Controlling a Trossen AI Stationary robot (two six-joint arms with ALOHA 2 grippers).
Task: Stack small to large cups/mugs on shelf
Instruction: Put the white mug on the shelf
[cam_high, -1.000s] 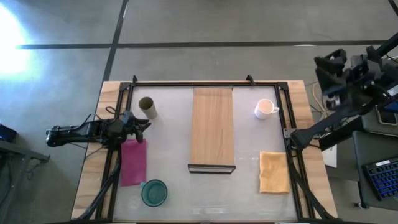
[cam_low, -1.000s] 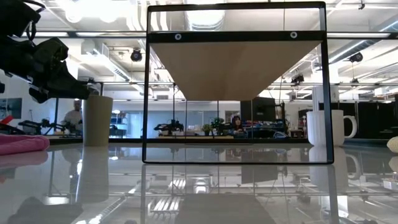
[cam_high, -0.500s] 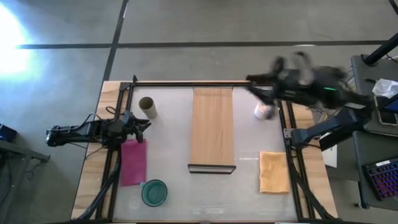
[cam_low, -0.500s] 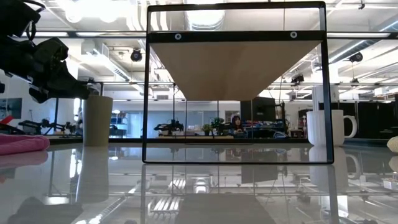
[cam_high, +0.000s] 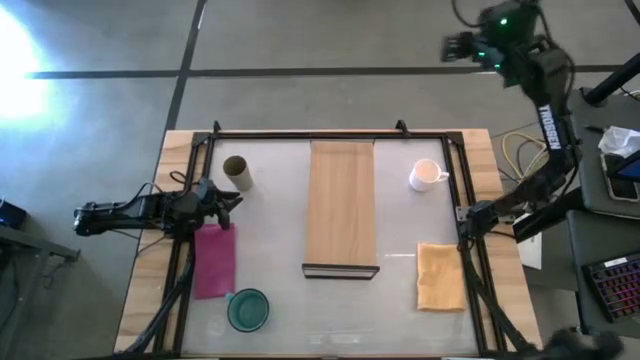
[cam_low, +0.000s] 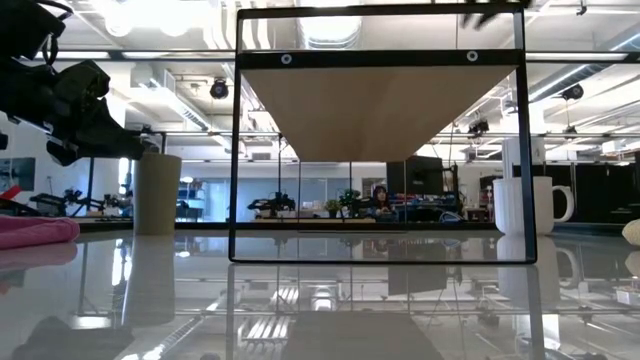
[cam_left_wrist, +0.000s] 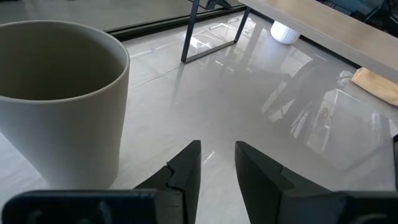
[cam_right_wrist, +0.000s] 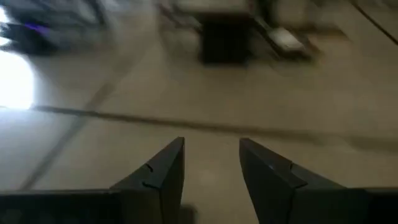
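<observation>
The olive-brown cup (cam_high: 236, 172) stands upright near the table's far left corner. It fills the left side of the left wrist view (cam_left_wrist: 56, 106) and shows in the low view (cam_low: 157, 194). My left gripper (cam_high: 234, 199) (cam_left_wrist: 217, 149) hovers level just on the near side of it, open by a narrow gap and touching nothing. The white mug (cam_high: 427, 175) (cam_low: 522, 205) stands right of the shelf (cam_high: 342, 208), a light-wood plank on a black frame (cam_low: 380, 60). The teal mug (cam_high: 248, 310) sits near the near left edge. My right gripper (cam_high: 452, 47) (cam_right_wrist: 211, 146) is open, raised beyond the table's far edge.
A pink cloth (cam_high: 214, 260) lies between my left gripper and the teal mug. An orange-yellow cloth (cam_high: 440, 276) lies near the right edge, on the near side of the white mug. A black rail (cam_high: 330, 134) frames the table. A keyboard (cam_high: 612, 285) sits off to the right.
My right arm swung fast from the table's right side across the far right corner above the white mug. It then moved away beyond the far edge. The cups, the mugs and the shelf stayed where they were.
</observation>
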